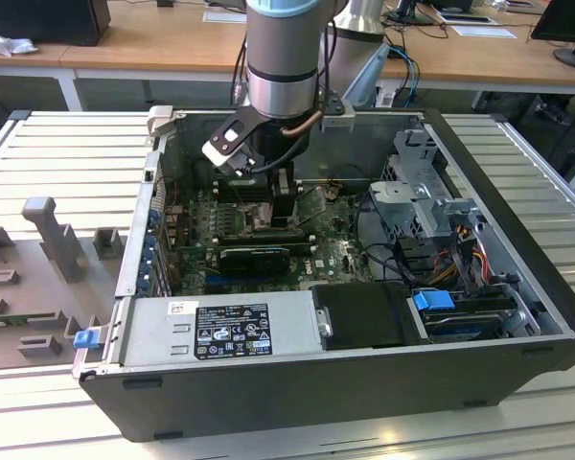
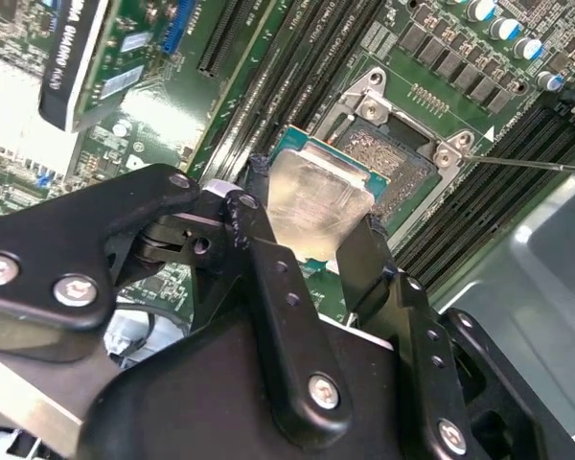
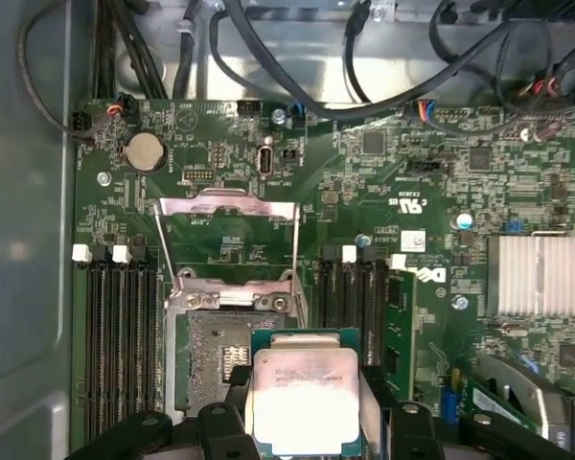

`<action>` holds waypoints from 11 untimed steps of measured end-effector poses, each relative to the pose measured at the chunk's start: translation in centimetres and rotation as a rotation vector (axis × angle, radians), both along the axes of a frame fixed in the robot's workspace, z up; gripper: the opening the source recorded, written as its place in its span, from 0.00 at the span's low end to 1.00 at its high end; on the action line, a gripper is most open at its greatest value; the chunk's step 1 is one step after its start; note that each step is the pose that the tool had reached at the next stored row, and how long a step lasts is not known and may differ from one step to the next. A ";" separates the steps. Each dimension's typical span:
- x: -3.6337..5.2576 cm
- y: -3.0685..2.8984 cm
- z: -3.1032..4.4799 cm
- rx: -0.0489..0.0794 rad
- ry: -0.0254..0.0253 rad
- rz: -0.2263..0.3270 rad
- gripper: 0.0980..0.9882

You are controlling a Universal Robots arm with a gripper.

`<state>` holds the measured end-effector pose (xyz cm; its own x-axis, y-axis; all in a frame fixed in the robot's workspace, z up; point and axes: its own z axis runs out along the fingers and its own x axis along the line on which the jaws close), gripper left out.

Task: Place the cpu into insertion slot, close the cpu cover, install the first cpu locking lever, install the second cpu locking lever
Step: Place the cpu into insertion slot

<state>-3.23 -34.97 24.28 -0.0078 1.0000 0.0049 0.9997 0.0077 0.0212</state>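
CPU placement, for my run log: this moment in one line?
gripper: shut on cpu | cpu: by insertion slot, not seated | cpu cover: open

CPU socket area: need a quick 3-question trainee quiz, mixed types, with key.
1. True or false: the cpu is not yet seated in the insertion slot.
2. In the first wrist view, the cpu cover is: A) closed over the slot, B) swung open, C) lying on the cpu.
3. Fill in: the gripper is shut on the ____.
Key: 1 true; 2 B; 3 cpu.
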 end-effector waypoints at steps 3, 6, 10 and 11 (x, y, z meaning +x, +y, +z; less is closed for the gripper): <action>0.00 0.74 -0.35 0.000 0.0106 -0.001 0.48; 0.00 1.00 -0.60 -0.002 0.0123 -0.002 0.48; 0.06 1.19 -1.25 -0.001 0.0121 -0.002 0.48; 0.07 1.25 -1.33 -0.001 0.0121 -0.002 0.48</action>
<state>-3.16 -33.72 22.95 -0.0059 1.0000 0.0037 0.9999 0.0058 0.0091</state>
